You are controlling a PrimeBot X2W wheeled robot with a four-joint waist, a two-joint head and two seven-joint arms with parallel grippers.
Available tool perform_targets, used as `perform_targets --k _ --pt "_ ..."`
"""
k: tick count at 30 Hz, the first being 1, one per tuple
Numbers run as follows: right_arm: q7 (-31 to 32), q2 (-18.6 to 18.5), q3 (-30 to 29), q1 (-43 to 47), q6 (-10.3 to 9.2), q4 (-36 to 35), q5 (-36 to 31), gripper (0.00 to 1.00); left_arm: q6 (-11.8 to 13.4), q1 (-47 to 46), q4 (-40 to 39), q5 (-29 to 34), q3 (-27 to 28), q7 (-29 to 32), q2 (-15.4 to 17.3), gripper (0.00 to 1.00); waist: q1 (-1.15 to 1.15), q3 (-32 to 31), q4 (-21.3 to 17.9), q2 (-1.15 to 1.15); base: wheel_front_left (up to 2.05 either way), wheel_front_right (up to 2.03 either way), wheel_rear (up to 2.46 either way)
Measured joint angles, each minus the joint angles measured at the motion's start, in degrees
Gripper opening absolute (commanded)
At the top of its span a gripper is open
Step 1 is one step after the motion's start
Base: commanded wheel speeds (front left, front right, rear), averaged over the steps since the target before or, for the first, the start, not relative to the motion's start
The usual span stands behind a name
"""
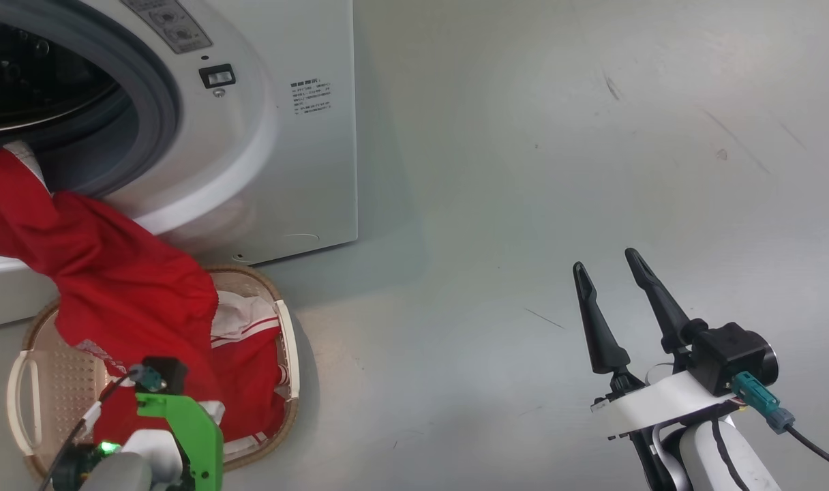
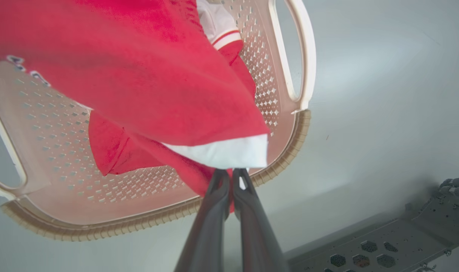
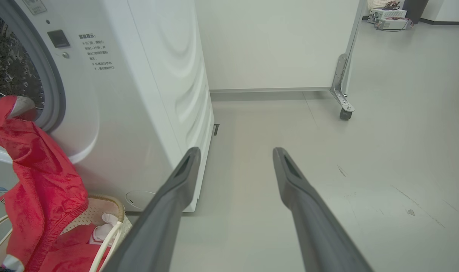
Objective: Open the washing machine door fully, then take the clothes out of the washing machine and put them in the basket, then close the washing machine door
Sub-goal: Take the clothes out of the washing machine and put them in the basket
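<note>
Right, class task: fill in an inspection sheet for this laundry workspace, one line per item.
Surface: grey floor, a few scuffs.
Job's things: washing machine, drum exposed; clothes hang from the drum down over the basket, more red fabric lying inside it.
Clutter: boxes with wires on the far floor.
Grippers: left gripper shut on the clothes above the basket; right gripper open, empty, over floor.
Cables: teal-plugged cable at the right wrist.
Surroundings: white panel on a castor.

The clothes (image 1: pixel 121 286) are bright red with white trim and stripes. The basket (image 2: pixel 52 136) is cream, dotted with small holes, with a brown woven-look rim. The washing machine (image 1: pixel 305 170) is white with a grey seal (image 1: pixel 157 102).
</note>
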Motion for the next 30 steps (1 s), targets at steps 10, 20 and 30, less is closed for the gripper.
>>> perform_targets --k 10,20,30 --pt "0.0 0.1 0.5 0.0 0.0 -0.5 0.0 1.0 -0.3 -3.6 -1.7 0.4 1.9 -4.6 2.4 0.0 0.0 1.0 -0.2 0.0 0.0 0.0 0.0" --pt "0.0 0.2 1.0 -1.2 0.04 -1.3 0.0 1.0 -0.1 -5.3 0.1 0.6 2.2 -4.9 3.5 0.0 0.0 3.9 -1.6 0.0 0.0 0.0 0.0" --pt "0.0 0.5 1.5 -2.0 0.04 -2.0 0.0 1.0 1.2 -10.0 1.4 2.4 1.4 -4.4 4.2 0.0 0.0 7.8 -3.5 0.0 0.0 0.0 0.0"
